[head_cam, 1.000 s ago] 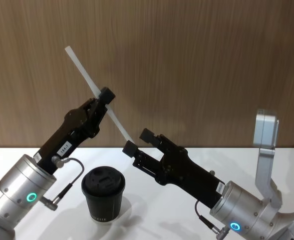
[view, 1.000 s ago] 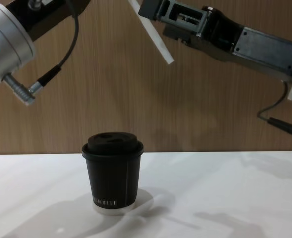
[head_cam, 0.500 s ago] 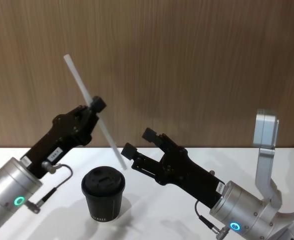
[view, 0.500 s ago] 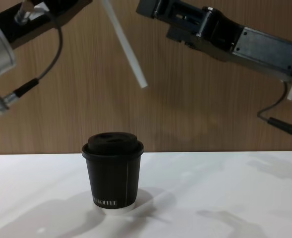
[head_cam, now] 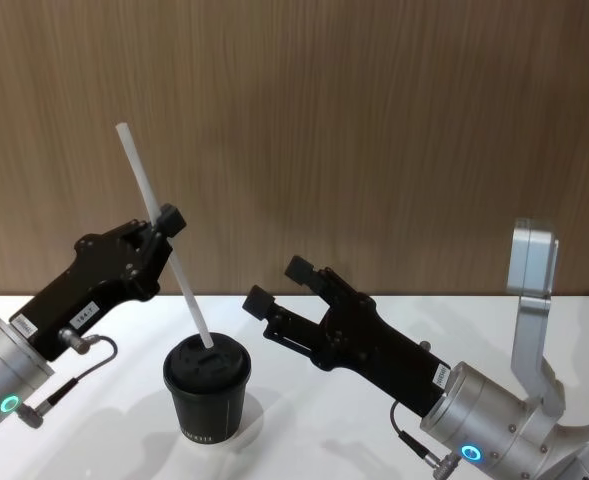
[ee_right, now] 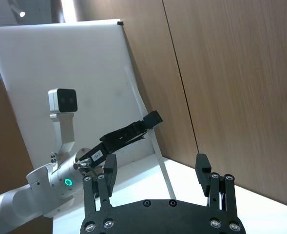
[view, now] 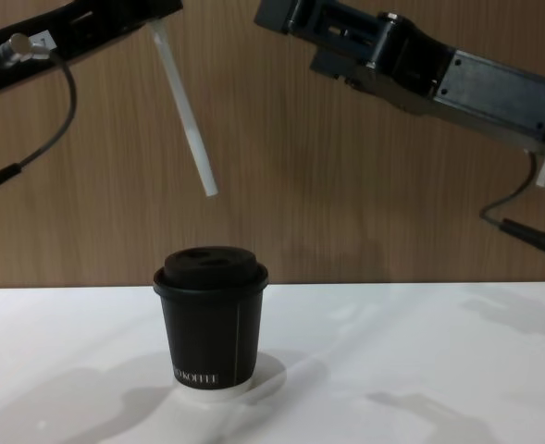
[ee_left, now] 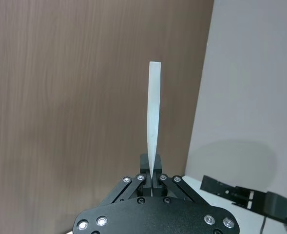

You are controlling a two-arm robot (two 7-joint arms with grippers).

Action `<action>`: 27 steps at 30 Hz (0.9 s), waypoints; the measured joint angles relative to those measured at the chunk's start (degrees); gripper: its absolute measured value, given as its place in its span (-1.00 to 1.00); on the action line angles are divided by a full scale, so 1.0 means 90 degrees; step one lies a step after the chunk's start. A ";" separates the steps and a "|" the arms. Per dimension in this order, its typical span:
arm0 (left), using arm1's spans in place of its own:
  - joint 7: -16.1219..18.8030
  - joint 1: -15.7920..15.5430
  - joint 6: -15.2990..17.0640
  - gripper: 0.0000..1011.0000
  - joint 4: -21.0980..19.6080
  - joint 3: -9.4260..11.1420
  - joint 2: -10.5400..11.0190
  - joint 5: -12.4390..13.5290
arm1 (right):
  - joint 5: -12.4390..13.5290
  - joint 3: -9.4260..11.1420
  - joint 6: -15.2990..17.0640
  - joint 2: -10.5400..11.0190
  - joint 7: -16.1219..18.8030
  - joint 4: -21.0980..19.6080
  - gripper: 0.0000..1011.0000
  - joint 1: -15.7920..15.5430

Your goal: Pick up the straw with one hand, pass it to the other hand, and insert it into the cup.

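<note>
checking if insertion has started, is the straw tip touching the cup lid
Apart. The chest view shows the lower end of the straw hanging above the lid of the cup, wood wall visible between them. The left gripper holds it.

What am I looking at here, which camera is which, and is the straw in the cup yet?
This is a robot with two arms, filmed by four cameras at one moment. The head view looks down from above. The chest view looks across the white table from low down. Each wrist view looks along that arm's own gripper. The left gripper is shut on a white straw, which it holds tilted over the black cup standing on the table. In the chest view the straw's lower end hangs above the cup, not in it. The right gripper is open and holds nothing, raised to the right of the cup.
</note>
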 joint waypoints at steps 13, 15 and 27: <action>0.0143 -0.0066 -0.0038 -0.98 0.0060 -0.0005 0.0050 0.0458 | 0.0000 0.0000 0.0000 0.0000 0.0000 0.0000 0.98 0.0000; 0.0156 -0.0084 -0.0054 -0.98 0.0067 0.0010 0.0049 0.0528 | 0.0000 0.0000 0.0000 0.0000 0.0000 0.0000 0.98 0.0000; 0.0249 -0.0239 -0.0249 -0.99 0.0230 0.0148 0.0011 0.1158 | 0.0000 0.0000 0.0000 0.0000 0.0000 0.0000 0.98 0.0000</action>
